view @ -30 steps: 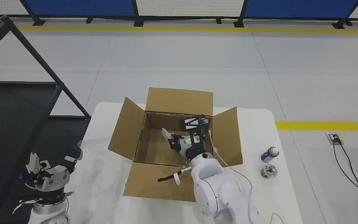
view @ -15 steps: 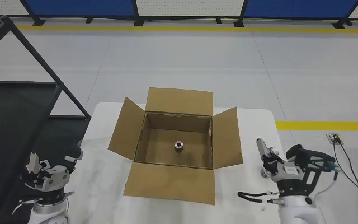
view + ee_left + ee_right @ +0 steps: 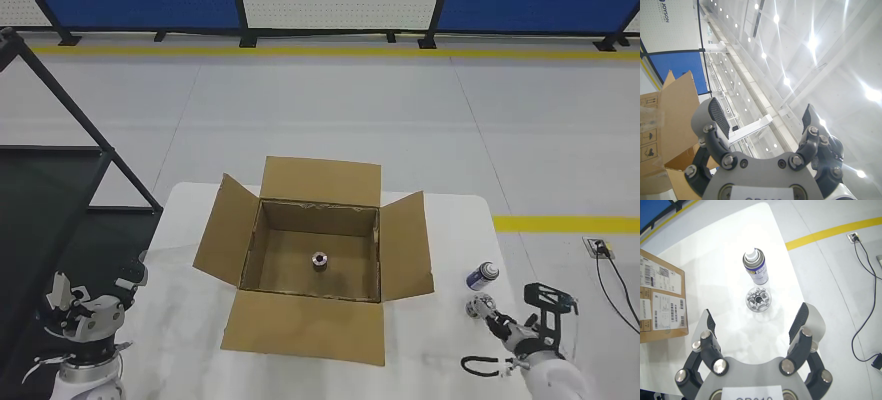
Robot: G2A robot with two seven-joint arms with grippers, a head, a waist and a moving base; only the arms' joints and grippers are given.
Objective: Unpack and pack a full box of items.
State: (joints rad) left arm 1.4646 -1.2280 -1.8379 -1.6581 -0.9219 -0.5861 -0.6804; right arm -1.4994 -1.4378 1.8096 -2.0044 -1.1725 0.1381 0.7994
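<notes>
One metal part [image 3: 319,260] in box [image 3: 300,330]

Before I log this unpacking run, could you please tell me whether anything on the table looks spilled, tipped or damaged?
Nothing stands out. The spray can stands upright beside the flat-lying round metal part; the cardboard box sits open, flaps intact, one small metal piece on its floor.

right end effector [image 3: 757,321] fingers apart, nothing held | metal hub [image 3: 758,299] just ahead | spray can [image 3: 755,265] upright beyond | box flap [image 3: 660,294] aside
</notes>
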